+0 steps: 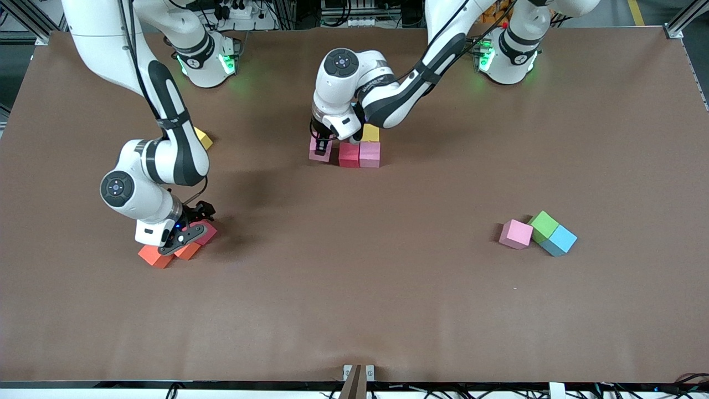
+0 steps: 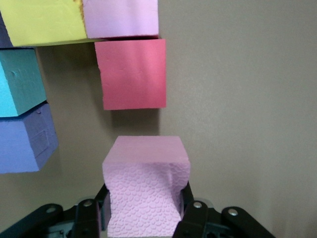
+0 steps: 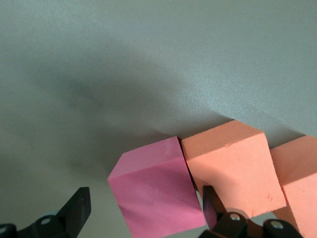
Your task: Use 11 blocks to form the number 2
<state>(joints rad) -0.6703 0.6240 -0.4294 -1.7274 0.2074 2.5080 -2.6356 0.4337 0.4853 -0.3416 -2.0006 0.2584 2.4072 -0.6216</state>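
My left gripper (image 1: 321, 145) is shut on a pink block (image 2: 146, 183), raised over the table's middle, a small gap from a crimson block (image 2: 133, 74). That crimson block (image 1: 349, 154) sits in a row with another pink block (image 1: 369, 154), a yellow block (image 1: 370, 133) next to them toward the bases. The left wrist view also shows a teal block (image 2: 20, 82) and a purple block (image 2: 22, 144). My right gripper (image 3: 144, 210) stands open astride a crimson block (image 3: 156, 193), which touches two orange blocks (image 3: 233, 166).
Toward the left arm's end, a pink block (image 1: 515, 234), a green block (image 1: 543, 225) and a sky-blue block (image 1: 559, 240) lie clustered. A second yellow block (image 1: 203, 138) lies near the right arm's base. The orange blocks (image 1: 155, 256) lie under the right hand.
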